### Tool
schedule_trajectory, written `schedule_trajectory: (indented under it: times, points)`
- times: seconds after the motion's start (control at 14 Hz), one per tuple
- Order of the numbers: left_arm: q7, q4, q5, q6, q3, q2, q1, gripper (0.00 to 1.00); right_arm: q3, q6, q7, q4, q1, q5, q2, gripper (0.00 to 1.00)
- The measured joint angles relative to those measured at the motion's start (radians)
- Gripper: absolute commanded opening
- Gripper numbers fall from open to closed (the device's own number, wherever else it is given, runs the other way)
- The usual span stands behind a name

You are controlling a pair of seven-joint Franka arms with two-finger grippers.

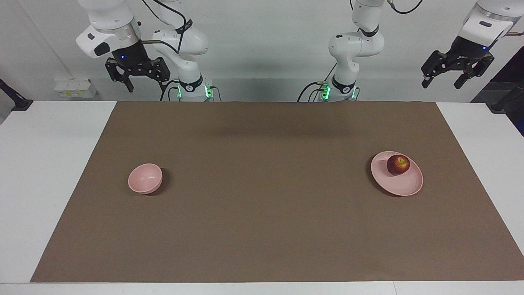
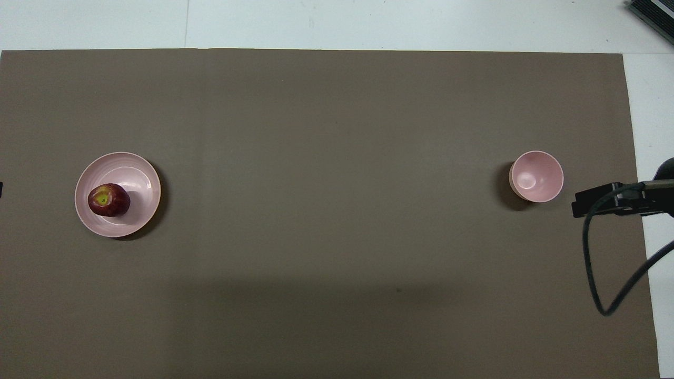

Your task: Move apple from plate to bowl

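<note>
Only the apple [image 1: 398,164] sits on the plate [image 1: 403,186]; bowl [image 1: 145,178] empty.

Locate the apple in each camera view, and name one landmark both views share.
Facing view: the apple sits on the plate, on the part of it nearer the robots, toward the left arm's end of the table.
Overhead view: the apple is on the plate, at the picture's left side.
Shared landmark: the bowl, toward the right arm's end of the table.
</note>
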Motion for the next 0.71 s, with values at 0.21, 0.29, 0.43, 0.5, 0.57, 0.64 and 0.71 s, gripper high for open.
schedule_trajectory:
  times: [0.21, 0.29, 0.43, 0.5, 0.57, 0.64, 0.71]
  points:
    - [0.0, 0.0, 0.0, -0.006, -0.003, 0.0, 0.0, 1.0, 0.0, -0.002, 0.0, 0.0, -0.005, 0.0, 0.0, 1.0]
    - [0.0, 0.0, 0.0, -0.006, -0.003, 0.0, 0.0, 1.0, 0.0, -0.002, 0.0, 0.0, -0.006, 0.0, 0.0, 1.0]
    - [0.0, 0.0, 0.0, -0.006, -0.003, -0.001, 0.0, 1.0, 0.0, -0.002, 0.0, 0.0, -0.007, 0.0, 0.0, 1.0]
    - [0.0, 0.0, 0.0, -0.006, -0.003, -0.001, 0.0, 1.0, 0.0, -0.002, 0.0, 0.0, -0.008, 0.0, 0.0, 1.0]
    - [0.0, 0.0, 0.0, -0.006, -0.002, -0.001, 0.0, 1.0, 0.0, -0.002, 0.0, 0.0, -0.008, 0.0, 0.0, 1.0]
    - [0.0, 0.0, 0.0, -0.006, -0.002, -0.002, 0.0, 1.0, 0.0, -0.002, 0.0, 0.0, -0.008, 0.0, 0.0, 1.0]
    - [0.0, 0.0, 0.0, -0.006, -0.002, -0.002, 0.0, 1.0, 0.0, -0.003, 0.0, 0.0, -0.008, 0.0, 0.0, 1.0]
